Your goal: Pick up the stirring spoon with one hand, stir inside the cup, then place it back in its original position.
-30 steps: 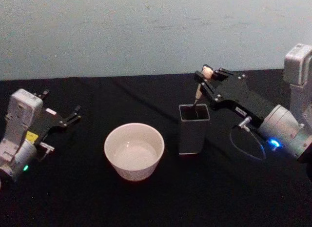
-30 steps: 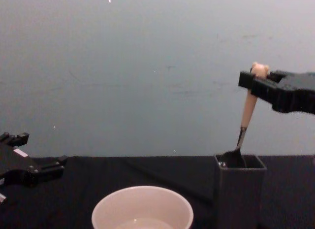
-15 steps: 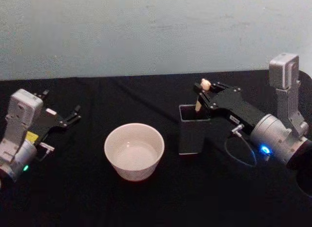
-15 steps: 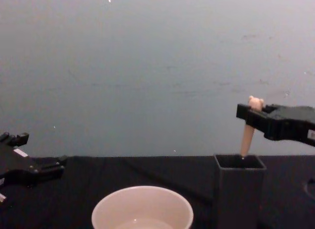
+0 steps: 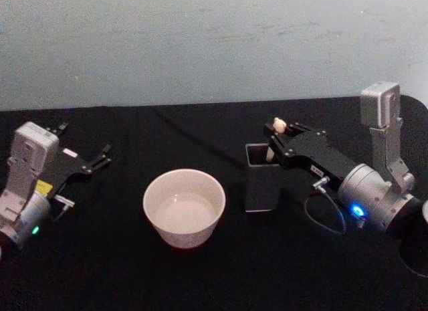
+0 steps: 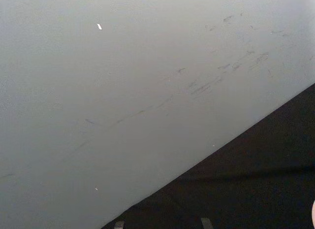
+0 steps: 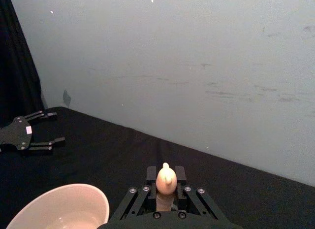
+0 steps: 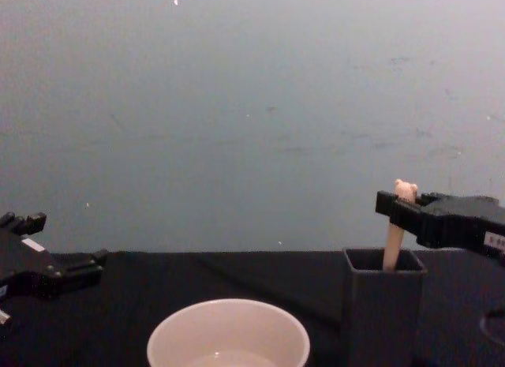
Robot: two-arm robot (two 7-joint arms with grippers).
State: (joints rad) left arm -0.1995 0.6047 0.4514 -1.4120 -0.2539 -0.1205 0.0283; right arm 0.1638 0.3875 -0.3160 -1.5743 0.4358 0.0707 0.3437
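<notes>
A pale grey wall took up most of the left wrist view, marked with faint dark scuffs and a small white fleck. Beyond the fingers, a black table surface met the wall along a slanted edge. Two small grey finger tips poked into view, set apart from each other, with nothing between them

Lower beige handle and bowl of bear-topped stirring spoon hidden inside tall dark grey square holder; wide cream-white cup cropped below.
</notes>
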